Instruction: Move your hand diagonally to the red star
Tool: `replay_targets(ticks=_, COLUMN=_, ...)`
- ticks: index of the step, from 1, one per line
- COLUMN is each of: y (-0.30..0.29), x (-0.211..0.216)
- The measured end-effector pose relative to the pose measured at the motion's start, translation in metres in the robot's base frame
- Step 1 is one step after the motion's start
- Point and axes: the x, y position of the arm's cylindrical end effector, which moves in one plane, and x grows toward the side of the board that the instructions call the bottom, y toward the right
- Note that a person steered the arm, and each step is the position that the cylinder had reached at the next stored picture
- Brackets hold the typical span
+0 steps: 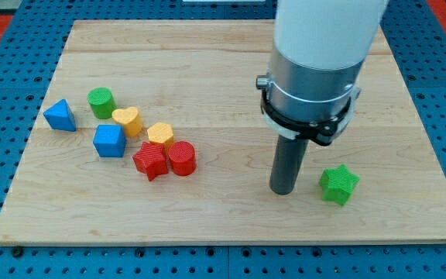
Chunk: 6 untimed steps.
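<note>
The red star [150,160] lies on the wooden board [223,85], left of centre, touching a red cylinder [182,158] on its right. My tip [283,190] rests on the board well to the right of the red star and slightly lower in the view. A green star [338,184] sits just right of my tip, apart from it.
A cluster sits around the red star: a yellow pentagon-like block [160,133], a yellow heart [127,121], a blue cube [109,141], a green cylinder [101,101] and a blue triangle [60,115]. The arm's white and grey body [316,62] hangs over the board's right half.
</note>
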Motion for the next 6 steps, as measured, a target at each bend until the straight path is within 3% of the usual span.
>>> replay_targets(ticks=6, y=-0.030, x=0.003)
